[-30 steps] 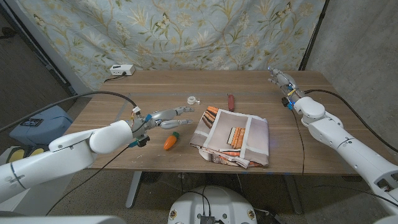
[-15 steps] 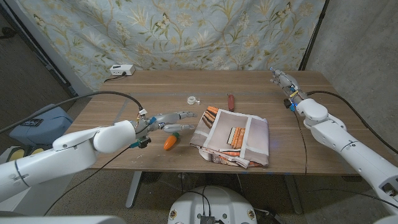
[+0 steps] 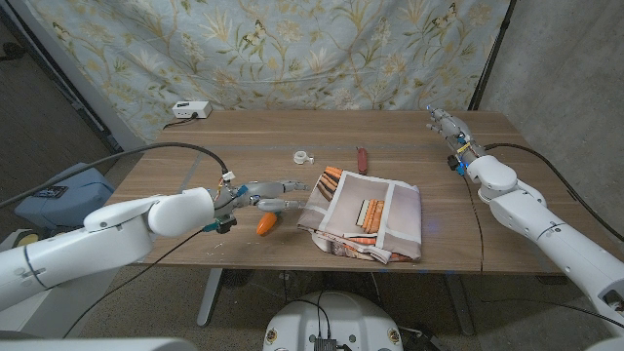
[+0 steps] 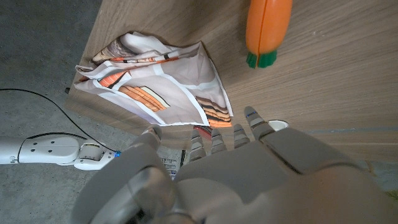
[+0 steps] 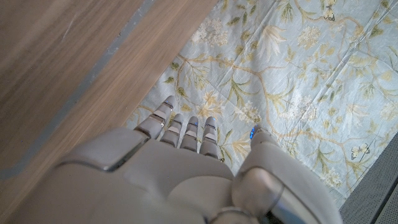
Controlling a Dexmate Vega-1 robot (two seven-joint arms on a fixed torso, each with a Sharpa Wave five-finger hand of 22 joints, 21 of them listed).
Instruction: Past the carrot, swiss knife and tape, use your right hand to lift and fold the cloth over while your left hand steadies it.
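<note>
A crumpled cloth (image 3: 369, 216) with orange and brown stripes lies at the table's front, right of centre; it also shows in the left wrist view (image 4: 163, 79). My left hand (image 3: 263, 191) hovers open just left of it, fingers stretched toward the cloth's left edge, over the orange carrot (image 3: 266, 223) (image 4: 266, 30). The red swiss knife (image 3: 363, 159) lies behind the cloth and the small white tape roll (image 3: 302, 156) to its left. My right hand (image 3: 444, 127) is far off at the table's back right, fingers extended, holding nothing.
A white box (image 3: 191, 110) sits at the back left of the wooden table (image 3: 244, 136). A flowered curtain (image 3: 292, 49) hangs behind. Cables run along both arms. A blue bin (image 3: 58, 193) stands left of the table.
My left hand has moved rightward toward the cloth's left edge, now above the carrot. My right hand has drifted slightly right at the back corner.
</note>
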